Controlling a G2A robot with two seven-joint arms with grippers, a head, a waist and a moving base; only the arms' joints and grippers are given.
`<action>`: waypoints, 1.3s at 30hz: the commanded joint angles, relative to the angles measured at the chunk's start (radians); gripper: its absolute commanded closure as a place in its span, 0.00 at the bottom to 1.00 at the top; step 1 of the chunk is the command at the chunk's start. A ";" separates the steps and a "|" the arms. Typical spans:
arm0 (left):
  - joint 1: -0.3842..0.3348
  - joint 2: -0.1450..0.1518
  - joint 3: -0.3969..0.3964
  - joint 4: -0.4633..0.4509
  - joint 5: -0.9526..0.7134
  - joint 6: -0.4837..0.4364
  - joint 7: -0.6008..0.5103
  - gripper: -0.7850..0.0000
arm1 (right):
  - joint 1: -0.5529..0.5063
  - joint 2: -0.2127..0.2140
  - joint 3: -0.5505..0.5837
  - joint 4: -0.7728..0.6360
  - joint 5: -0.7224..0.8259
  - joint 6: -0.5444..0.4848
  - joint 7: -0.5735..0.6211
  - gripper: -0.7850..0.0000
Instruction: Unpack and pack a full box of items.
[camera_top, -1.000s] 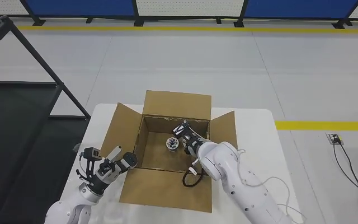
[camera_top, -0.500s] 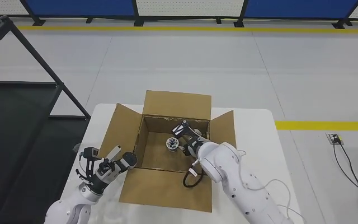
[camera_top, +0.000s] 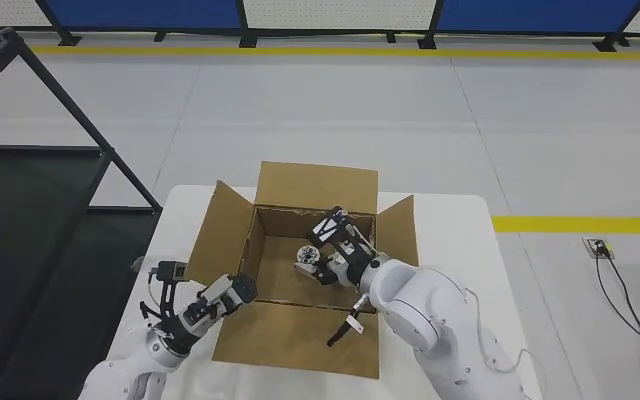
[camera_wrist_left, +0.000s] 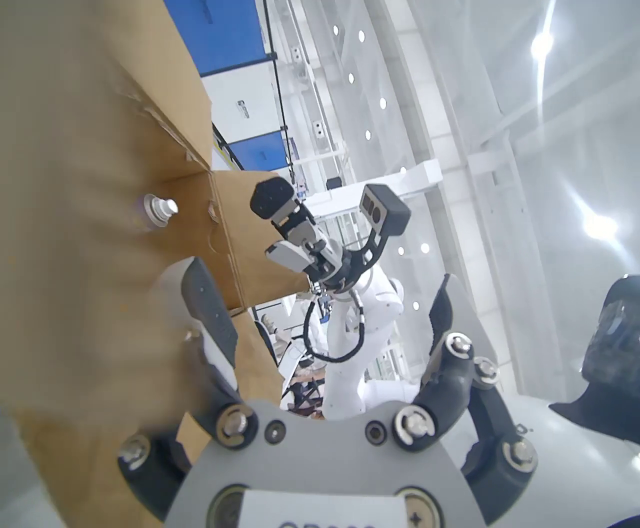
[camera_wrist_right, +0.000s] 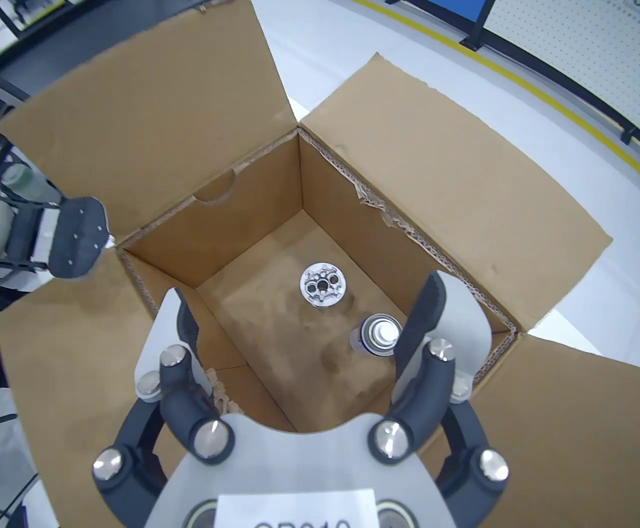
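Top view: the box (camera_top: 300, 335) sits mid-worktop (camera_top: 455, 235) with all four flaps open, the back one reaching past the far edge. A metal disc (camera_top: 307, 257) lies flat on the box floor. The right end effector (camera_top: 333, 235) hangs in the opening near the middle, jaws apart, holding nothing. The left end effector (camera_top: 232, 293) is outside the box at its near left corner, also spread and empty.

Left wrist view: the left end effector (camera_wrist_left: 320, 282) has its fingers wide apart, one of them just beside a cardboard flap (touching or not, can't tell). Across the box the right end effector (camera_wrist_left: 281, 225) hangs above the rim, jaws apart.

Right wrist view: this looks straight down into the box. The right end effector (camera_wrist_right: 303, 291) is wide open above the floor, gripping nothing. The metal disc (camera_wrist_right: 322, 286) lies approx. mid-floor. A spray can (camera_wrist_right: 380, 334) stands upright near it, apart from it and close to a corner.

Progress: two items show on the box floor and neither is gripped. That's prob. either the tail of unpacking or the start of packing; can't tell which. The right end effector has just let go and is moving away empty.

Writing: a white label on each wrist plate is cut off at the picture's edge, so no print can be made out. No print made out on the can or the box.
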 joint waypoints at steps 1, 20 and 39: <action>0.008 0.002 -0.001 -0.023 0.012 -0.025 -0.033 0.00 | 0.001 0.000 -0.001 0.001 -0.003 0.001 0.000 0.00; 0.195 0.007 -0.192 -0.138 -0.309 -0.331 -0.044 0.00 | -0.061 0.013 0.186 -0.076 0.246 0.029 -0.109 0.00; 0.113 0.003 -0.198 -0.012 -0.220 -0.070 0.159 0.00 | -0.156 0.063 0.579 -0.080 0.659 0.087 -0.028 0.00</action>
